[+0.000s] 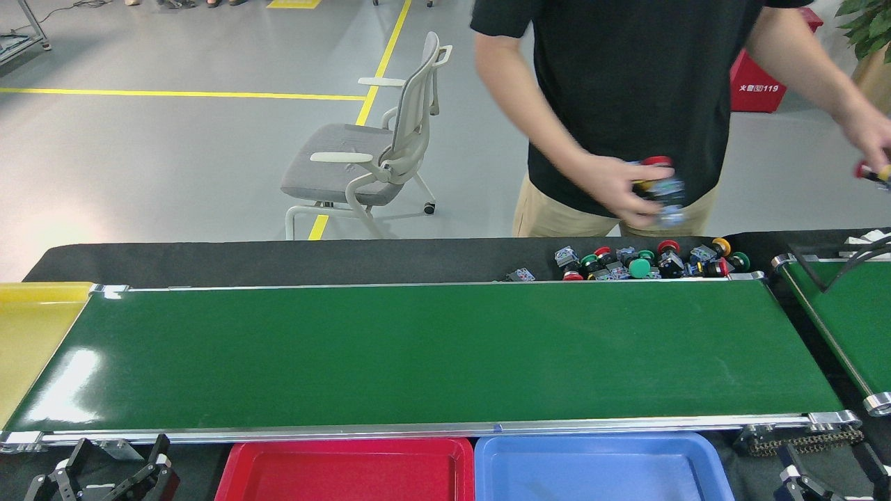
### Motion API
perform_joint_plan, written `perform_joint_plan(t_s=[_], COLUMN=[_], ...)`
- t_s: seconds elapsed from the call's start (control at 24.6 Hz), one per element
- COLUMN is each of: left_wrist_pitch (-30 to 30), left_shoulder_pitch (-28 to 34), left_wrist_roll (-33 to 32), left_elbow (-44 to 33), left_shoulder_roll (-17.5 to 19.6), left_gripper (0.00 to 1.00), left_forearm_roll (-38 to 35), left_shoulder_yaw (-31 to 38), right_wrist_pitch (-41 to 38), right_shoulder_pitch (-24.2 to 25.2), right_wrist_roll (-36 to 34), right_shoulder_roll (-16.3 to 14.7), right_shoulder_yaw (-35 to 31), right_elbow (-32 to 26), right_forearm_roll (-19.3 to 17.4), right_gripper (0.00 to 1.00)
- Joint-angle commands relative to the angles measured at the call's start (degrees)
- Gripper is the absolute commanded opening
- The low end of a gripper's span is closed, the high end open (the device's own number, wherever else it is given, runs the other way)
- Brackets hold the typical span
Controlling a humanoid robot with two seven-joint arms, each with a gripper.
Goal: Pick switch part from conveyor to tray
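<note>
Nearest the camera, the red tray (351, 470) and a blue tray (602, 466) are being seen side by side, touching at their inner rims, both lying just below the near rail of the conveyor (424, 355). Nothing is being held in either tray. At the bottom left corner the left claw (104, 480) is being shown with its dark fingers spread apart, nothing between them, resting low beside the red tray. At the bottom right corner only a dark, partly cut-off piece of the right claw (807, 480) is being shown; its fingers are apart.

The green belt is being shown bare, with a glare patch at its left end. A yellow tray (35, 334) is being seen against the belt's left end, and a smaller angled green belt (846, 320) at the right edge.

Switch parts (647, 263), with red, green and yellow caps, are being kept in a loose pile on the black bench (278, 259) just behind the far rail, toward the right end; none is lying on the belt. A person in a black shirt is standing behind the bench; a few switch parts are being held in one hand (623, 188) above the pile, and the other hand (870, 142), blurred, is being held at the right edge with a small part. A grey chair (376, 156) is being seen on the floor behind.
</note>
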Motion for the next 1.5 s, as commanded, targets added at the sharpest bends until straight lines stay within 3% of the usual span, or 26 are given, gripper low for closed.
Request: perform_joint_plan(t_s=[0.0, 1.46], left_wrist_pitch=[0.2, 0.28], left_shoulder_pitch=[-0.19, -0.62], left_wrist_roll=[0.12, 0.3], left_elbow=[-0.51, 0.11], left_shoulder_roll=[0.05, -1.19], left_gripper=[1.0, 1.0], left_forearm_roll=[0.1, 0.19], left_shoulder_yaw=[0.35, 1.06], right_wrist_pitch=[-0.81, 0.6], right_shoulder_pitch=[-0.21, -1.09], right_wrist_roll=[-0.61, 1.93], right_shoulder_roll=[-0.19, -0.19], right_shoulder_yaw=[-0.48, -0.48], right_elbow=[-0.3, 0.23], right_forearm_roll=[-0.4, -1.19], right_gripper=[0.99, 0.99])
